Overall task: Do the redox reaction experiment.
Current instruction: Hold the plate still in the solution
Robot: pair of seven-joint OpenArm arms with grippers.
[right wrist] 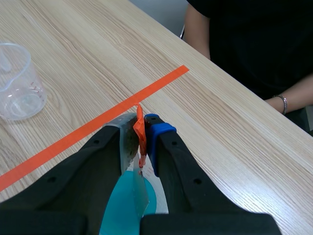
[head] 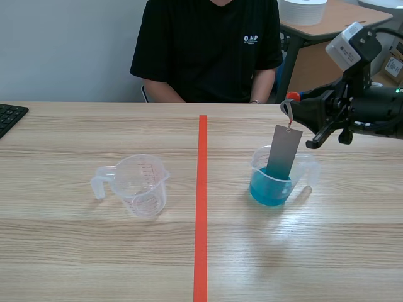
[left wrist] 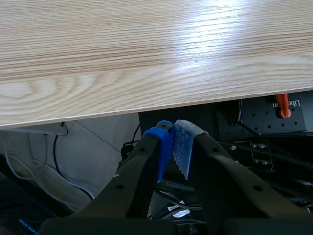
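Observation:
A clear beaker [head: 277, 182] of blue liquid stands right of the tape line. A grey metal strip [head: 283, 153] hangs into it from an orange-red string [head: 288, 111], its lower end in the liquid. My right gripper [head: 291, 107] is above the beaker, shut on that string [right wrist: 140, 134]; under its fingers lie the strip [right wrist: 138, 196] and blue liquid [right wrist: 122, 208]. An empty clear measuring cup [head: 140, 184] stands left of the line, also seen as the cup [right wrist: 17, 83] ahead of the right gripper. My left gripper [left wrist: 172, 142] is shut on nothing, just off the near table edge [left wrist: 146, 105].
A person in a black shirt [head: 208, 44] sits across the table, forearm [right wrist: 288, 100] near the far edge. A keyboard corner [head: 9, 116] lies at the far left. Cables and black equipment [left wrist: 264, 117] sit under the table by the left gripper.

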